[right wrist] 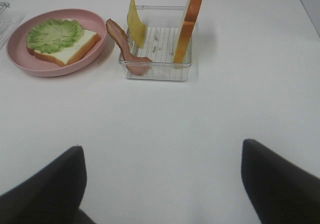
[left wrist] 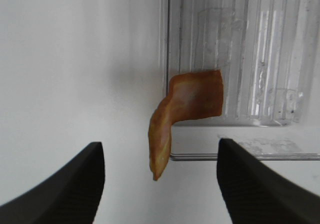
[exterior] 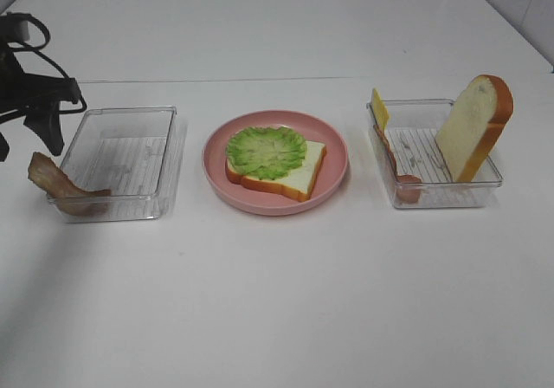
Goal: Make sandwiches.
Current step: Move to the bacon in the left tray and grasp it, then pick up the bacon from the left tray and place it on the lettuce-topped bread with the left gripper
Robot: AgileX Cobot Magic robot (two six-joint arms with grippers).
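While apart — fingers (left) near bacon

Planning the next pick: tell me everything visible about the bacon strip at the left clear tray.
The bacon strip is a reddish-brown, wavy, rubbery-looking toy strip. It lies bent over the rim of the left clear tray, one end resting inside on the ribbed floor, the other sticking out past the rim. Nothing grips it.

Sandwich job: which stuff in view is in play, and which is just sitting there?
In play: bottom bread slice, lettuce on it, left bacon strip, right bacon strip, cheese, upright bread slice.
Just there: pink plate, left bin, right bin.
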